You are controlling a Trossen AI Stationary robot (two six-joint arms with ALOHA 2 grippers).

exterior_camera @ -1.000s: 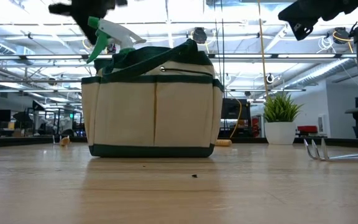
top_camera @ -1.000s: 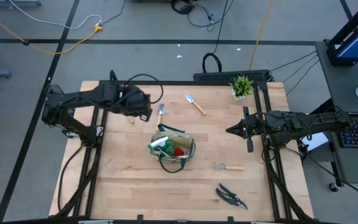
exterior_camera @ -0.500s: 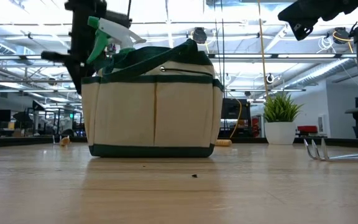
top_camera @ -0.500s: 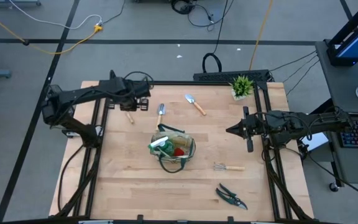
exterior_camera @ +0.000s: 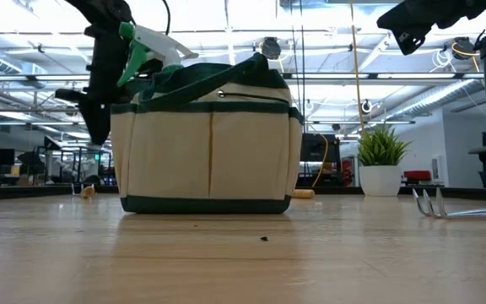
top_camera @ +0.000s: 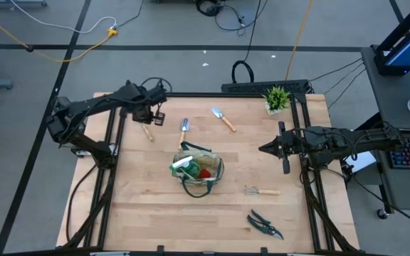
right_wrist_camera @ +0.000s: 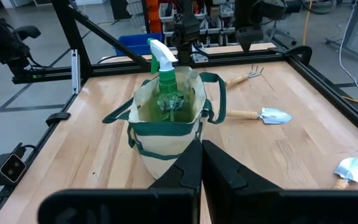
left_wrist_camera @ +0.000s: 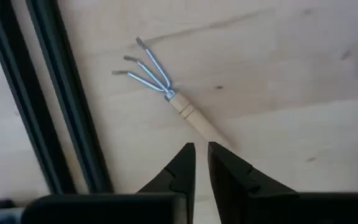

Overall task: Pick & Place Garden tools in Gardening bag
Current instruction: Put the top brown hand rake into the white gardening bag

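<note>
Hovering over the far left part of the surface [top_camera: 141,213], your left gripper [left_wrist_camera: 201,155] was poised above the wooden handle of a small three-tined rake [left_wrist_camera: 166,93], with its fingers only a narrow crack apart and nothing held between them. Your right gripper [right_wrist_camera: 201,155] waited above the right side of the surface, its fingers pressed together and empty, facing the gardening bag [top_camera: 198,171].

You had the bag standing upright near the middle of the surface, and it already held a green-and-white spray bottle [top_camera: 184,165] and a red item [top_camera: 205,173]. So the job was begun, but by my reading most of it remained.

Still lying loose on the surface were five tools:
- the rake under your left gripper, near the far left edge;
- a silver-bladed trowel [top_camera: 184,128] just beyond the bag;
- a second trowel [top_camera: 224,119] with a wooden handle, farther back toward the potted plant [top_camera: 277,99];
- a small hand fork [top_camera: 260,190] to the right of the bag;
- the dark pruning shears [top_camera: 264,225] near the front edge.

The rake looked like your next pick; you would need to open wider before lowering onto its handle.
</note>
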